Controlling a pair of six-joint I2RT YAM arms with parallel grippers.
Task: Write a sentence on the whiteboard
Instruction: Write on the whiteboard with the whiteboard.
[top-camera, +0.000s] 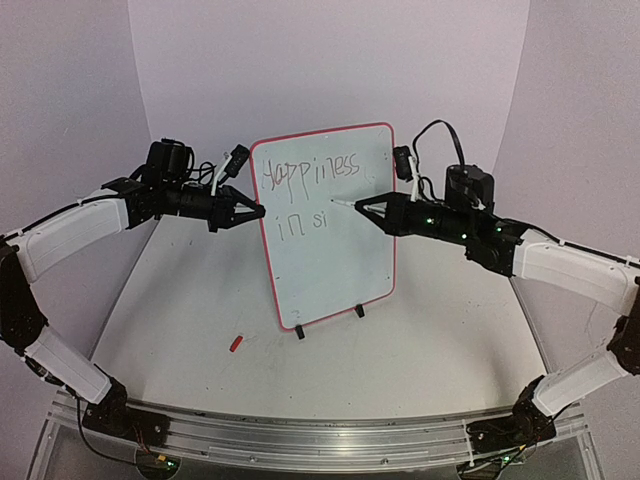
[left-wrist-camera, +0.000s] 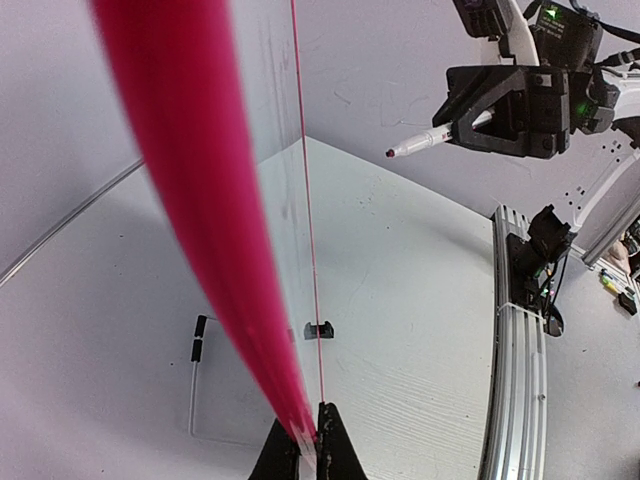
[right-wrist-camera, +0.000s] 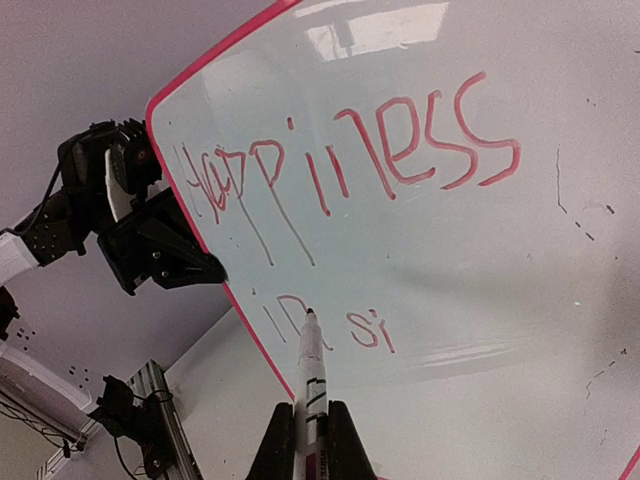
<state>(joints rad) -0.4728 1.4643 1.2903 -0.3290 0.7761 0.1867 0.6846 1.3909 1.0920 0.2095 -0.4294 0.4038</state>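
Note:
The whiteboard (top-camera: 335, 260), white with a red-pink rim, stands upright on its stand mid-table. The sentence (top-camera: 310, 178) on it reads "Happiness" above "in si" (right-wrist-camera: 360, 325). My left gripper (top-camera: 260, 211) is shut on the board's left edge. In the left wrist view its jaws (left-wrist-camera: 308, 440) pinch the rim (left-wrist-camera: 200, 200), seen edge-on. My right gripper (top-camera: 360, 207) is shut on a red-and-white marker (right-wrist-camera: 312, 385). The marker's tip (left-wrist-camera: 391, 153) points at the board near "si" and stands a little off its surface.
A small red cap (top-camera: 236, 343) lies on the table in front of the board's left corner. Two black clips (top-camera: 299, 331) hold the board's bottom edge. The metal rail (top-camera: 320, 430) with both arm bases runs along the near edge.

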